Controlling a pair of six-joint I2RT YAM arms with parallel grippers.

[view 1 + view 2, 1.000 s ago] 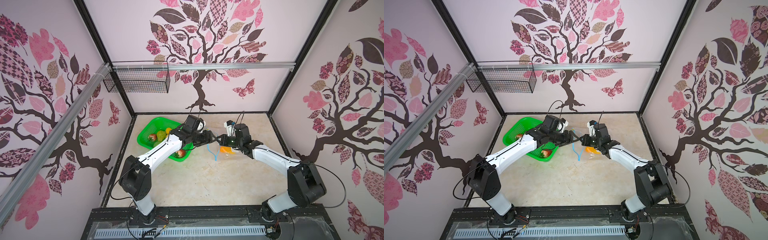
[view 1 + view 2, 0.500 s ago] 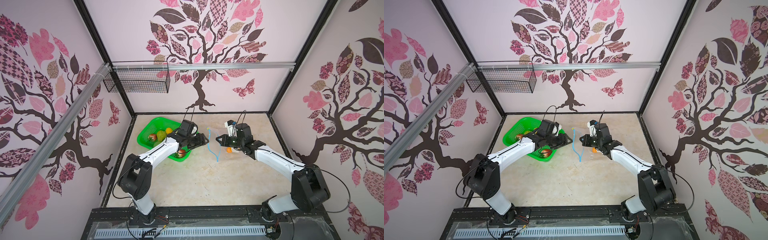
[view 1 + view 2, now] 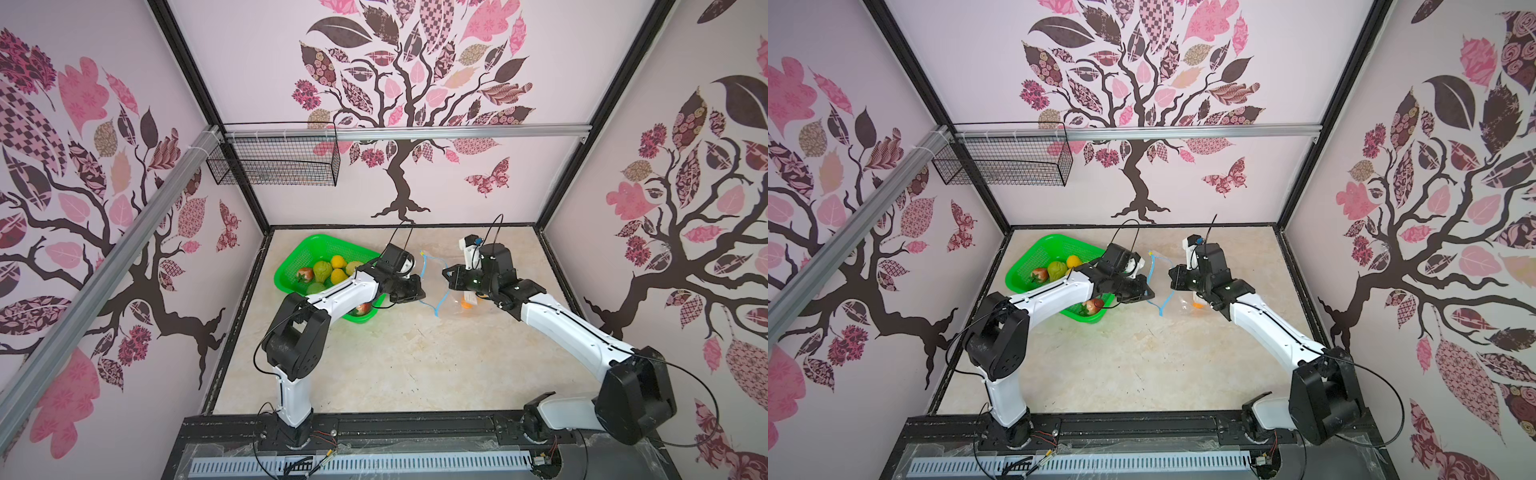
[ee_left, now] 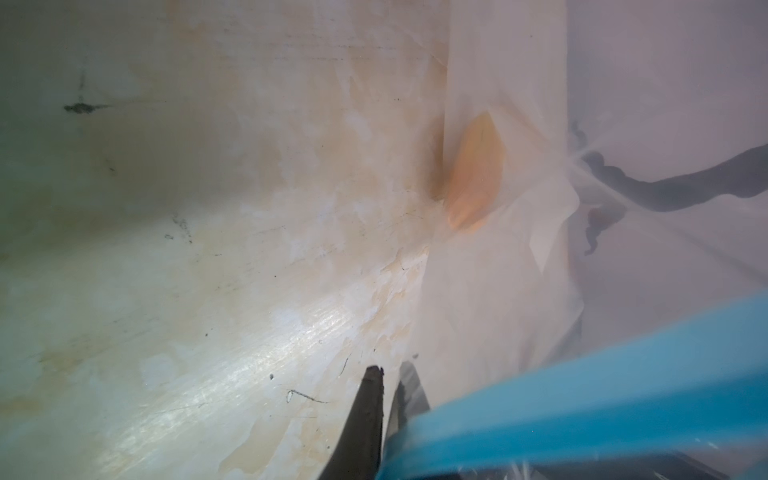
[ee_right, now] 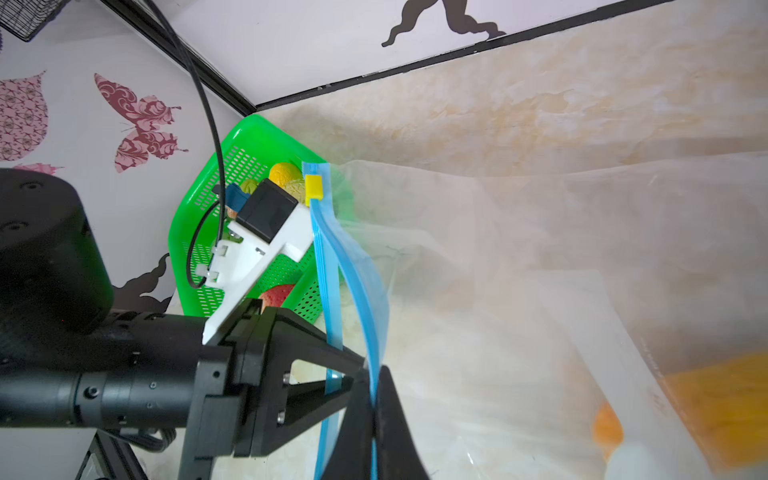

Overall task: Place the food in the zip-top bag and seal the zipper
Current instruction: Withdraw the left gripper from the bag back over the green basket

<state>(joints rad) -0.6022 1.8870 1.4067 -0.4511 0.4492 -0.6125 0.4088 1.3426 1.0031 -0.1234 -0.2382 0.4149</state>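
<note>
Your zip-top bag [image 3: 451, 301] is clear, crinkly film with a white label patch [image 3: 469, 296] on its side. A light blue zipper [image 5: 323, 266] runs along its mouth, and a small yellow slider tab [image 5: 312, 189] sits at the strip's far end. The bag lies on the marble-look tabletop [image 3: 415, 365] between your two arms, just right of the green mesh basket [image 3: 297, 253], with its mouth facing the basket.

In the right wrist view the two blue lips part. Your left gripper [image 5: 353, 372] has closed on the basket-side lip, and your right gripper [image 5: 375, 386] is clamped on the other lip, so the mouth stands open between them. In the left wrist view the left gripper's fingertips [image 4: 374, 382] are almost together, with bag film between them.

Inside the bag you have one orange toy piece [image 3: 467, 305], low down beside the label.

The green basket holds:
- a strawberry [image 3: 304, 274]
- a green pear [image 3: 322, 269]
- a lemon [image 3: 338, 262]
- a second lemon [image 3: 338, 275]
- a pale tan piece [image 3: 355, 266]
- a green ball [image 3: 316, 287]
- a second strawberry [image 3: 362, 308] at the basket's near end, by your left arm

A black wire basket [image 3: 270, 166] hangs on the rear rail; you cannot tell what it holds.
</note>
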